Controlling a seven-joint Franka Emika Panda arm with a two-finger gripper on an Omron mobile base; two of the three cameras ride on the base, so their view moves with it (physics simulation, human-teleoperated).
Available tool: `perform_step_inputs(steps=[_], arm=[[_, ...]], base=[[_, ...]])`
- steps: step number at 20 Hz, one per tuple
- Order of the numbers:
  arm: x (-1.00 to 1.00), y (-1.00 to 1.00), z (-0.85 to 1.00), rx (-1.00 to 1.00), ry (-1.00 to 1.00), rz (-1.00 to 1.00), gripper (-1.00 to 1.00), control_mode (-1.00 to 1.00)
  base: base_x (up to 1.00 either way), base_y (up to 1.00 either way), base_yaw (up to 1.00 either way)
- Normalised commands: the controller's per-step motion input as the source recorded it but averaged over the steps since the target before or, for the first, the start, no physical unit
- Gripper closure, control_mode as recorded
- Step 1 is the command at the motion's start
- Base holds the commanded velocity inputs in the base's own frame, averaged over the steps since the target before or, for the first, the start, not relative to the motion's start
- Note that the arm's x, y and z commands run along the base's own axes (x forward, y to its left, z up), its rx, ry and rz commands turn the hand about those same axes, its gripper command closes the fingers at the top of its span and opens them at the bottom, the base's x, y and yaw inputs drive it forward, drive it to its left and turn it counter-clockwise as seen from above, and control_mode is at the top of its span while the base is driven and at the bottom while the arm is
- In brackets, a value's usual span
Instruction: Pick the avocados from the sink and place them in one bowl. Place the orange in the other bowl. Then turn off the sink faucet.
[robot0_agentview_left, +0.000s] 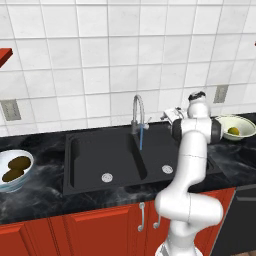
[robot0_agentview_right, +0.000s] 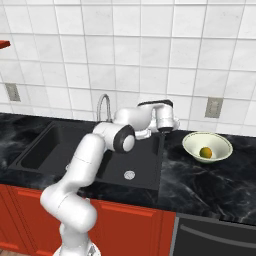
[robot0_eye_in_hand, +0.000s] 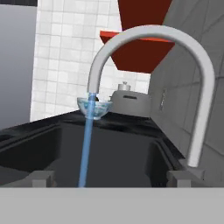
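Observation:
The grey gooseneck sink faucet (robot0_agentview_left: 137, 111) (robot0_agentview_right: 103, 108) (robot0_eye_in_hand: 153, 35) runs a blue stream of water (robot0_agentview_left: 141, 137) (robot0_eye_in_hand: 87, 140) into the black double sink (robot0_agentview_left: 95, 160) (robot0_agentview_right: 55, 145). My gripper (robot0_agentview_left: 168, 114) (robot0_eye_in_hand: 110, 178) hovers just right of the faucet at spout height, pointing at it, open and holding nothing. Two dark avocados (robot0_agentview_left: 20, 162) (robot0_agentview_left: 12, 175) lie in the pale blue-white bowl (robot0_agentview_left: 27, 172) (robot0_eye_in_hand: 94, 109) on the counter left of the sink. The orange (robot0_agentview_left: 233, 131) (robot0_agentview_right: 205, 152) rests in the cream bowl (robot0_agentview_left: 245, 124) (robot0_agentview_right: 222, 142) on the right counter.
White drains (robot0_agentview_left: 107, 176) (robot0_agentview_left: 167, 169) mark each basin. Wall outlets (robot0_agentview_left: 10, 109) (robot0_agentview_left: 220, 93) sit on the tiled backsplash. A red shelf (robot0_agentview_left: 4, 55) juts out at upper left. A grey lidded pot (robot0_eye_in_hand: 127, 99) stands beyond the blue bowl. Red cabinet doors (robot0_agentview_left: 75, 230) run below the counter.

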Motion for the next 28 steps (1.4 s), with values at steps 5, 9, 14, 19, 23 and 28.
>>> perform_step_inputs(steps=[5,9,14,19,23,28], arm=[[0.19,0.36,-0.28,-0.03,-0.05,0.0,-1.0,-1.0],[0.19,0.21,-0.07,-0.01,-0.03,0.0,-1.0,-1.0],[0.27,0.03,-0.02,0.0,0.0,0.0,-1.0,-1.0],[0.26,-0.05,-0.1,0.0,0.05,-0.07,-1.0,-1.0],[0.24,-0.02,-0.13,0.0,0.06,-0.1,-1.0,-1.0],[0.28,0.0,-0.16,0.0,0.06,-0.1,-1.0,-1.0]], base=[[0.0,0.0,0.0],[0.0,0.0,0.0],[0.0,0.0,0.0],[0.0,0.0,0.0],[0.0,0.0,0.0],[0.0,0.0,0.0]])
